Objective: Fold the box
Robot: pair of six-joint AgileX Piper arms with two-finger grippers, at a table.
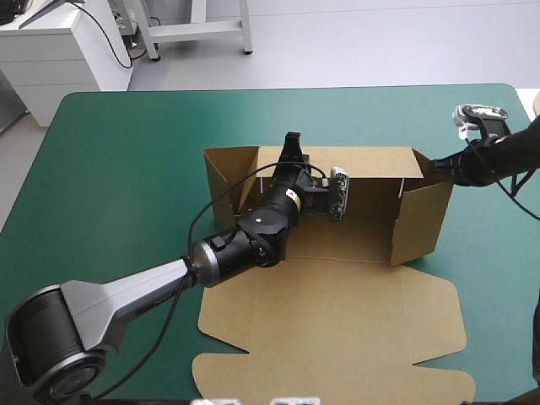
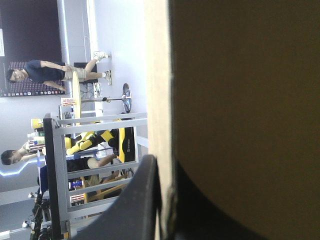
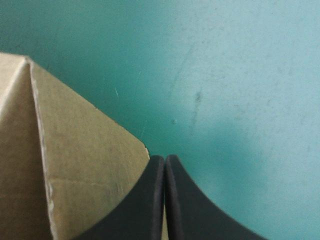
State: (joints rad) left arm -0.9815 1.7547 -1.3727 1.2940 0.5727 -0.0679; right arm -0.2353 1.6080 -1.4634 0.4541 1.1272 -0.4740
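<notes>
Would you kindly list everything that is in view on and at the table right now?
box: one, brown, mid-table, far wall and end walls raised, lid flat toward the near edge.
table cover: one, teal-green, under the box.
left tool: one, black, shut on the box's far wall.
right tool: one, black, fingers together, at the corner of the box's right end wall.
</notes>
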